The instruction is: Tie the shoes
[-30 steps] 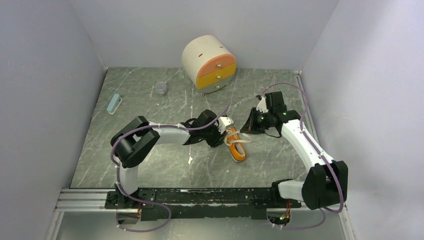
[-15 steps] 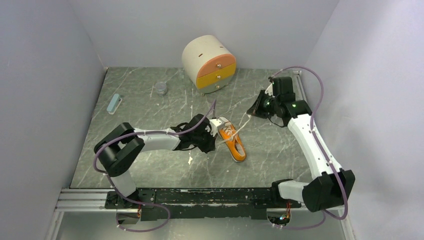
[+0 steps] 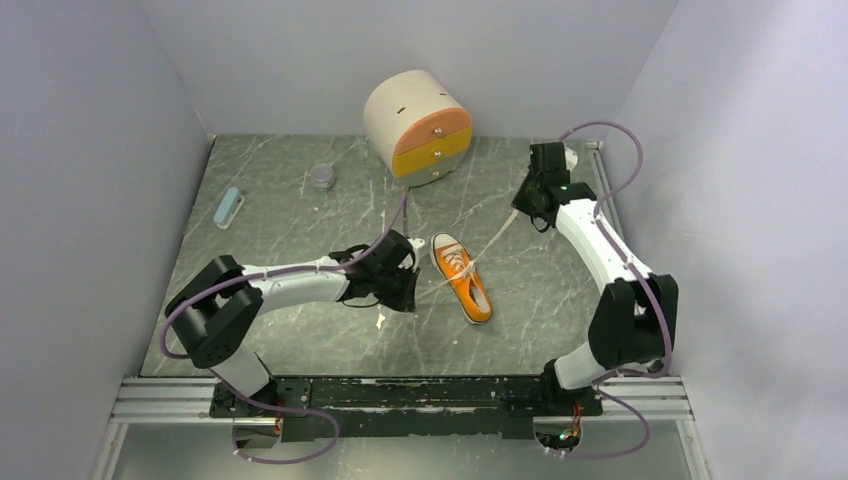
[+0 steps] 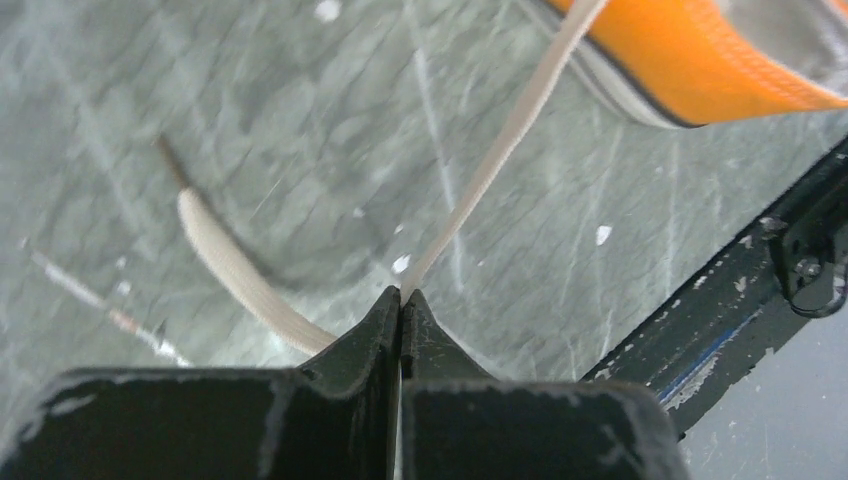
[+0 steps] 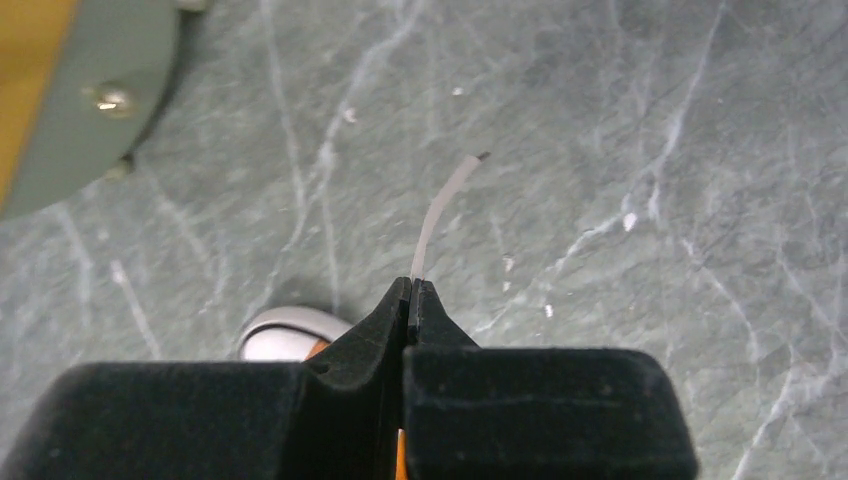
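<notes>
Sneaker (image 3: 462,277) first: your orange shoe sits on its white sole near the middle of the green stone table (image 3: 280,230), between your two arms. It lies at a slant.

Your left claw (image 3: 405,283) is just beside the shoe, on its left. In the left wrist view its tips (image 4: 402,303) are pressed tight together on the left lace (image 4: 500,150). That white lace runs straight and tight from the tips up to the orange side of the shoe (image 4: 700,60). A loose bit of lace bends away to the left of the tips.

Your right claw (image 3: 527,205) is well away from the shoe, up near the far right of the table. In the right wrist view its tips (image 5: 412,292) are squeezed shut on the right lace (image 5: 440,210). Only a short end pokes out past them, and it has a dark tip. From above, you can see this lace (image 3: 495,240) as a thin white line going from the shoe to the claw.

At the back stands a round drawer box (image 3: 418,125). A small grey tin (image 3: 321,177) and a light blue thing (image 3: 229,207) lie on the far left.
</notes>
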Motion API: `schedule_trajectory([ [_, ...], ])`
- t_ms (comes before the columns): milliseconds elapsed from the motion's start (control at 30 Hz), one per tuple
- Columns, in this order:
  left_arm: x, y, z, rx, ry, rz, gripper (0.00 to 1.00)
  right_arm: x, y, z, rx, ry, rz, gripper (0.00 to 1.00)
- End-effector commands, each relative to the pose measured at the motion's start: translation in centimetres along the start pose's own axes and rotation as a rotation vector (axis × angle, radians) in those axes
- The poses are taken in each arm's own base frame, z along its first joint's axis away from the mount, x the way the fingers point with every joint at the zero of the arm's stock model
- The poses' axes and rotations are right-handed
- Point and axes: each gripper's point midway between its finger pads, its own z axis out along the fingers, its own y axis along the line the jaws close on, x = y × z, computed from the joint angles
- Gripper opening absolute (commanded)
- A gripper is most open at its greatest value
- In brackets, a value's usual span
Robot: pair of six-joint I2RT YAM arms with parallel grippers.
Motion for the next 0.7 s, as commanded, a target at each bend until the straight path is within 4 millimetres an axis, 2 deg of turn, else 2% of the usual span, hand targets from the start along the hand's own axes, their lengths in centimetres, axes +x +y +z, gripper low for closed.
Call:
schedule_trajectory([
  [0,2.5,3.3,-1.8,-0.186,0.064,-0.123,0.05,0.0,-3.3,3.0,0.125,-0.037,-0.009,0.0],
  [67,3.5,4.6,-2.2,-0.234,0.088,-0.158,0.05,0.5,-6.1,3.8,0.233,-0.03,0.027,0.0],
  [133,4.8,5.9,-2.4,-0.265,0.131,-0.213,0.05,1.9,-9.6,4.7,0.35,0.013,0.108,0.0],
  [200,6.0,7.3,-2.6,-0.305,0.161,-0.26,0.05,2.9,-11.7,5.9,0.392,0.047,0.143,0.0],
  [367,6.8,9.8,-3.2,-0.356,0.185,-0.386,0.05,5.9,-13.4,7.8,0.438,0.133,0.128,0.0],
  [467,7.4,11.3,-4.1,-0.429,0.188,-0.465,0.05,7.0,-14.8,7.9,0.503,0.141,0.121,0.0],
  [500,7.5,11.7,-4.4,-0.449,0.185,-0.479,0.05,7.1,-16.3,7.8,0.54,0.142,0.142,0.0],
  [567,7.6,12.1,-4.9,-0.47,0.189,-0.494,0.05,8.1,-17.8,7.5,0.575,0.161,0.168,0.0],
  [667,6.4,12.8,-5.3,-0.484,0.16,-0.457,0.05,9.2,-18.1,7.3,0.553,0.182,0.178,0.0],
])
